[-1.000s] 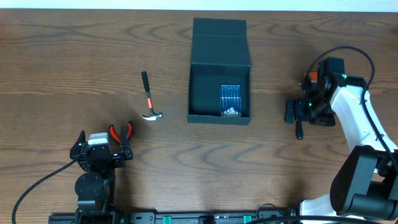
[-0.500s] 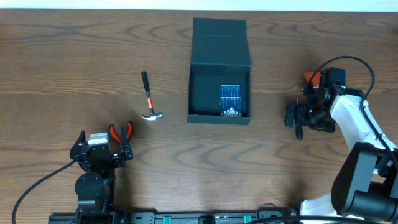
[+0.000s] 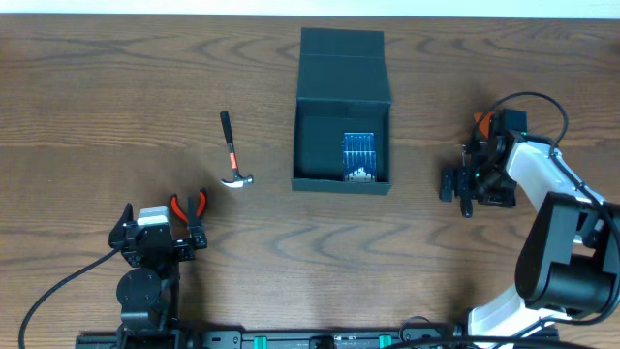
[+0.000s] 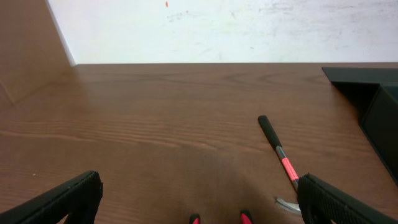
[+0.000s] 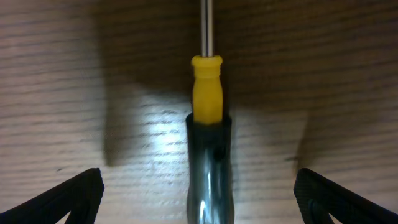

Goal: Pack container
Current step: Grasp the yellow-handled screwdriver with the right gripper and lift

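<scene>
Right wrist: screwdriver handle [image 5: 209, 177] cropped, right gripper [image 5: 199, 194] splayed around it; left gripper [image 4: 200, 196] splayed

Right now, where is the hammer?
In the overhead view, the hammer lies on the robot's left side, just left of the open container, with the red-handled pliers nearer the robot.

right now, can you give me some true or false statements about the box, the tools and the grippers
1. The container has its lid open. True.
2. The hammer lies inside the container. False: it lies on the table, outside it.
3. A blue bit case sits inside the container. True.
4. The right gripper is shut on the screwdriver. False: it is open, fingers wide on either side of it.
</scene>
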